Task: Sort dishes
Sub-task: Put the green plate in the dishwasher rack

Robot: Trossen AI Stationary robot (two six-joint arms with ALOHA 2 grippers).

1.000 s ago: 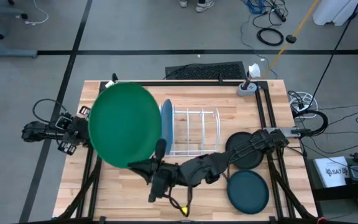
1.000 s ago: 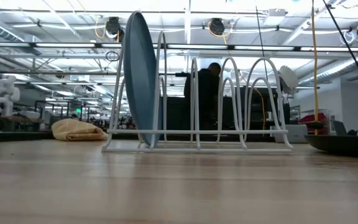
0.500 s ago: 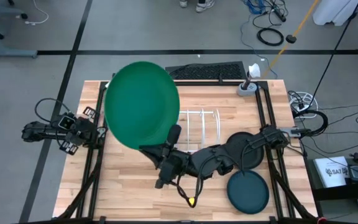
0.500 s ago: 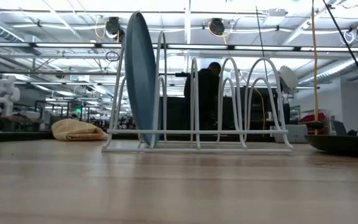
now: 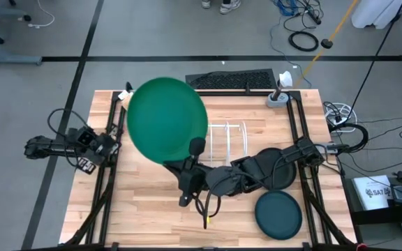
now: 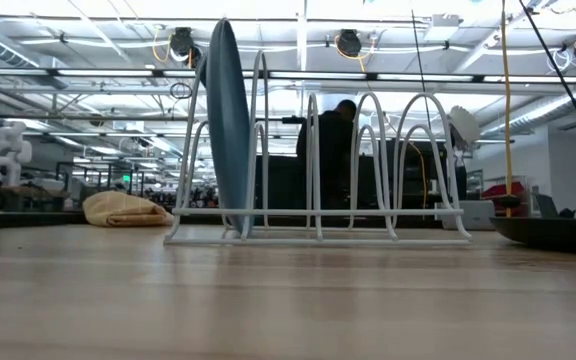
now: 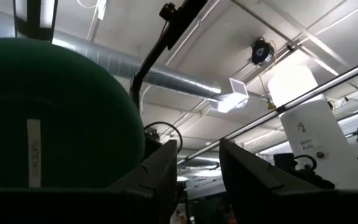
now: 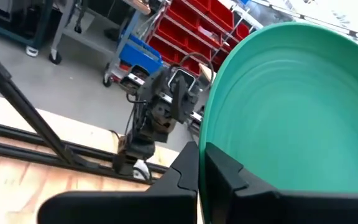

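Wooden table (image 5: 152, 209); right end effector (image 8: 202, 163) clamps green plate (image 5: 167, 120) | low view alone shows racked light blue plate (image 6: 228, 125); left end effector (image 7: 197, 177) open

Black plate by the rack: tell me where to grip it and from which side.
Take the black plate by its thin rim. It lies flat on the table, so a finger must slip under the edge. The right arm covers much of it, leaving the edge toward the table's right side the most exposed; come in there, probably low and from the side. The right gripper is shut on the green plate.
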